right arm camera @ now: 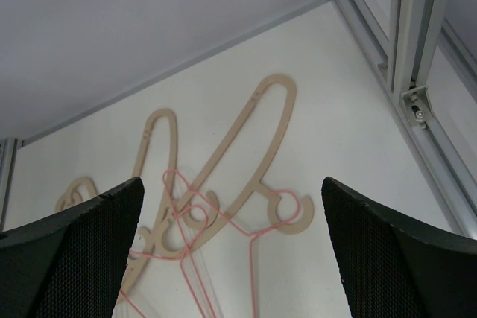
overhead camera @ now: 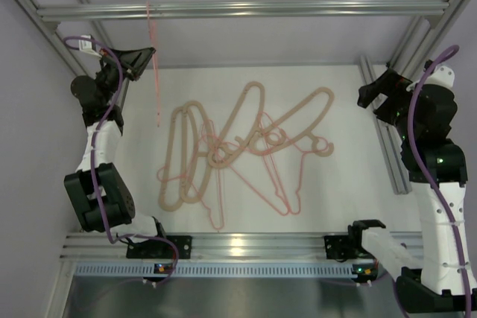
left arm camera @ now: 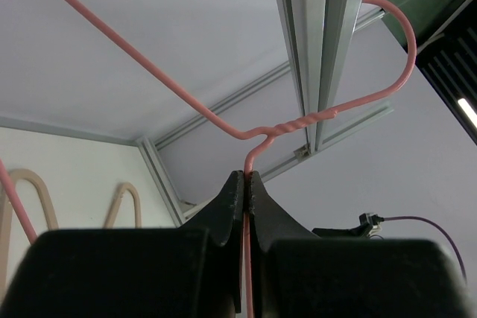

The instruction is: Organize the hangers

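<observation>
- Hanging step in hand, by the look of it: holding one pink hanger [left arm camera: 298,123] up at the rail [left arm camera: 320,35], well above the table [overhead camera: 335,199].
- Pinching it in the left gripper [left arm camera: 246,180], with jaws shut tight on the wire just under the twisted neck.
- Watching the hook curl round the far side of the rail in the left wrist view; cannot tell whether resting on the metal or only hanging beside it.
- From above, reading as a thin pink line dropping from the rail on the left side.
- Next, probably: settling the hook fully over the rail, then letting go. Calls for a slow, gentle release, to keep such light wire from swinging or sliding off smooth aluminium.
- Hovering the right gripper [right arm camera: 231,184] off to the right of the heap, fingers spread wide, holding nothing.
- Leaving the rest on the table: beige hangers [right arm camera: 279,78] and more pink hangers [overhead camera: 287,213], overlapped and crossed in the middle.
- Taking the beige ones for flat, thick, rounded loops with a matt face and C-shaped hooks; likely stiff and easy to pinch by an edge.
- Taking the pink ones for thin triangular wire, laced among the beige; likely to snag a neighbour when lifted.
- Judging the job barely begun: one up at the rail, the heap unsorted.
</observation>
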Controlling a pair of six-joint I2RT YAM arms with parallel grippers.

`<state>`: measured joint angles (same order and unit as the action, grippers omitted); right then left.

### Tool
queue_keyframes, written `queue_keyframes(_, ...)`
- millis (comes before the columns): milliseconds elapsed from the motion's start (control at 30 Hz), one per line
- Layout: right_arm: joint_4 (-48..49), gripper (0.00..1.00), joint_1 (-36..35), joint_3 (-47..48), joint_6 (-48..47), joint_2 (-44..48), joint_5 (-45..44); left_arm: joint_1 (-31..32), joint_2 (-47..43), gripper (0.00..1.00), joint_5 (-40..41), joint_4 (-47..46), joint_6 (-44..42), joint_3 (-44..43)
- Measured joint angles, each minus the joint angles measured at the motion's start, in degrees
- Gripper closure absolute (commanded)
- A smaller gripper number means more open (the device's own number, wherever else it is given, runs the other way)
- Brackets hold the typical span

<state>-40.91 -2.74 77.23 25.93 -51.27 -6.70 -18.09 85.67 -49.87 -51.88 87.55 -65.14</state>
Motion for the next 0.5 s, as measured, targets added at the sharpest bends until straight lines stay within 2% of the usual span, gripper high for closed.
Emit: queue_keyframes(500,0.68,0.01,0.00,-0.50,0.00,0.92,0.59,0.02,3.02,1.00,-0.28,-2.14,0.26,-1.22)
